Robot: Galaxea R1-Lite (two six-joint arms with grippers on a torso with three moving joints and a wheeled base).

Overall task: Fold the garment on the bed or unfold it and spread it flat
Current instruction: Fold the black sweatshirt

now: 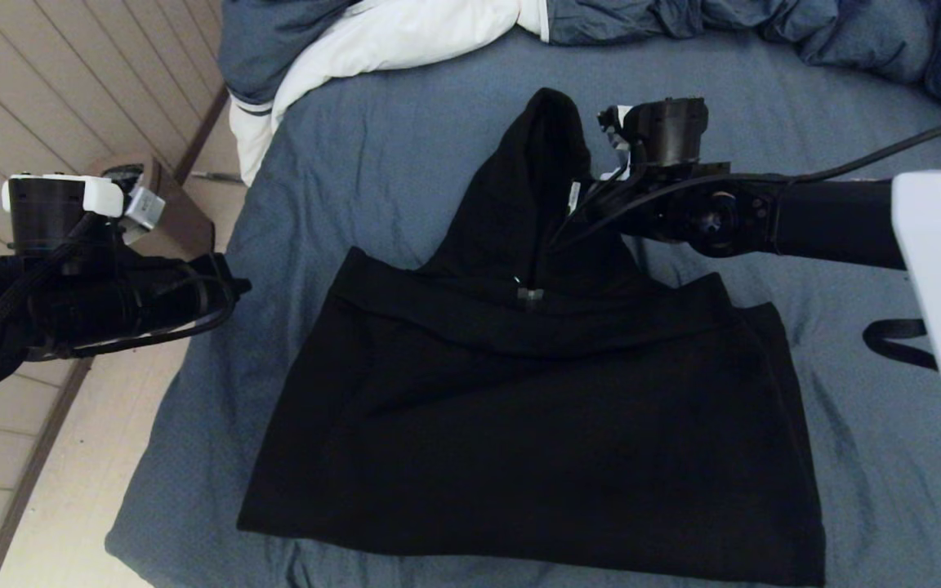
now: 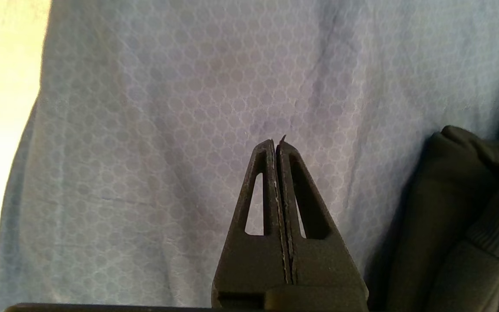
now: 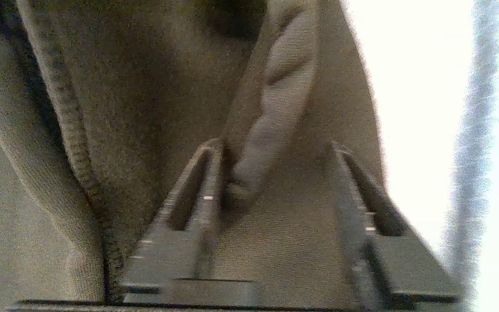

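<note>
1. Bed (image 1: 372,163): blue-grey sheet fills most of the head view. Its left edge runs along the wood floor (image 1: 46,506). It serves as the flat work surface for folding.

2. Duvet (image 1: 405,33): bunched along the bed's far edge, white lining showing. Judged pushed there to leave room; well apart from the garment.

3. Garment (image 1: 536,441): black hoodie, lying mid-bed and reaching toward the near edge. The body makes a compact block with no sleeves showing at the sides, so they look tucked in or under. The hood points to the far edge, still out of the block. Zipper pull (image 1: 529,294) sits at the neck. Judged partly folded; the hood is the loose part left.

4. Right arm: reaches in from the bed's right side across the hood's right flank. Right gripper (image 3: 275,173), in its wrist view, has jaws spread with a fold of hood fabric lying between them; nothing pinched that I can see. The placement suits a grab at the hood edge to turn it onto the body. That is a judgement only.

5. Left gripper (image 2: 277,145): fingers pressed together, empty. It hangs over bare sheet near the bed's left edge, beside the garment's ribbed hem or cuff (image 2: 470,208). Judged parked out of the way while the right arm works.

6. Risk: soft thick fabric; a shallow bite may slip or drag the neck out of line.
</note>
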